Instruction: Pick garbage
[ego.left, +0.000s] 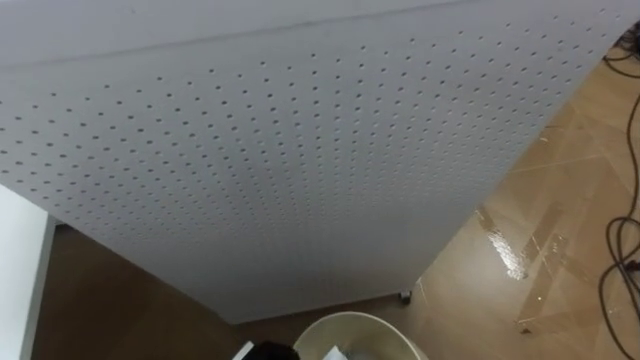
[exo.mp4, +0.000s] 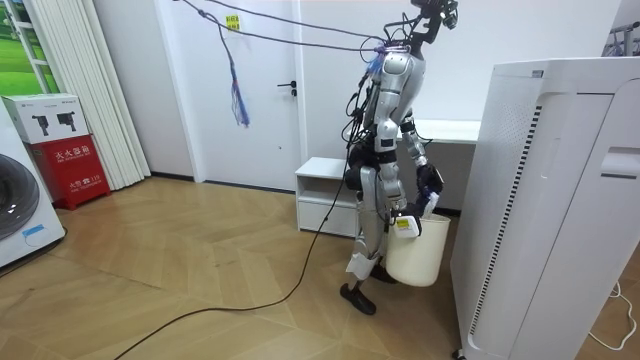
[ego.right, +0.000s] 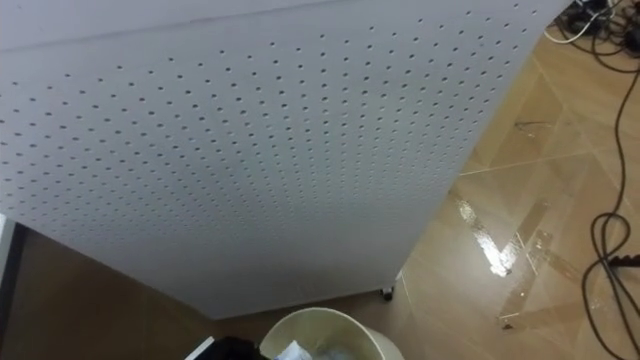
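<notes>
I stand facing a tall white perforated panel (ego.left: 300, 150), and a cream waste bin (exo.mp4: 418, 250) hangs off the floor in front of my legs. The bin's rim (ego.left: 355, 322) shows at the bottom of the eye views, with white crumpled garbage (ego.left: 335, 353) inside. A dark part of my left hand (ego.left: 268, 352) sits at the bin's left rim. In the room view that hand (exo.mp4: 404, 222) grips the rim. My right hand (exo.mp4: 430, 184) is at the bin's opening, and whether it holds anything is unclear.
The panel belongs to a big white cabinet (exo.mp4: 545, 200) on small castors (ego.left: 405, 296), close ahead. Wooden floor (ego.left: 540, 220) lies to the right, with dark cables (ego.left: 625, 260) at its edge. A low white cabinet (exo.mp4: 325, 190) and a desk stand behind me.
</notes>
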